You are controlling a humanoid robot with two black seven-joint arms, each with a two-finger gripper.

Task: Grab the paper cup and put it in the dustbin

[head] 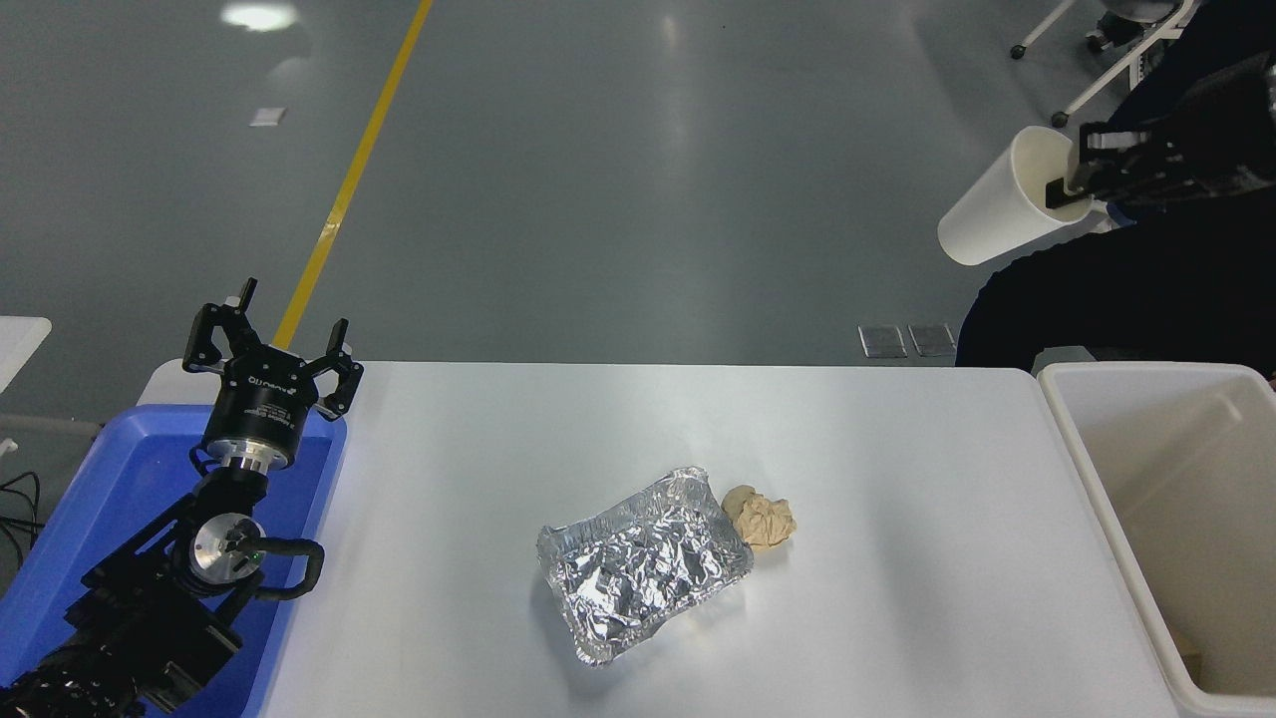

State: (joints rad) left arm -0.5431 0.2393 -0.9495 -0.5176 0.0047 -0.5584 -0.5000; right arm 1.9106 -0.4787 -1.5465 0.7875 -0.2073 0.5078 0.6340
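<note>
The white paper cup (1002,214) hangs high at the upper right, tilted with its base pointing down-left. My right gripper (1073,186) is shut on the cup's rim, one finger inside the cream interior. The cup is above and beyond the table's far right corner, left of and behind the off-white dustbin (1087,469), which stands at the table's right end. My left gripper (269,344) is parked open at the lower left, above the blue bin.
A crumpled foil tray (638,568) lies mid-table with a tan paper ball (760,519) touching its right end. A blue plastic bin (110,509) sits at the left edge. A person's dark legs (1116,299) are at the far right, behind the dustbin.
</note>
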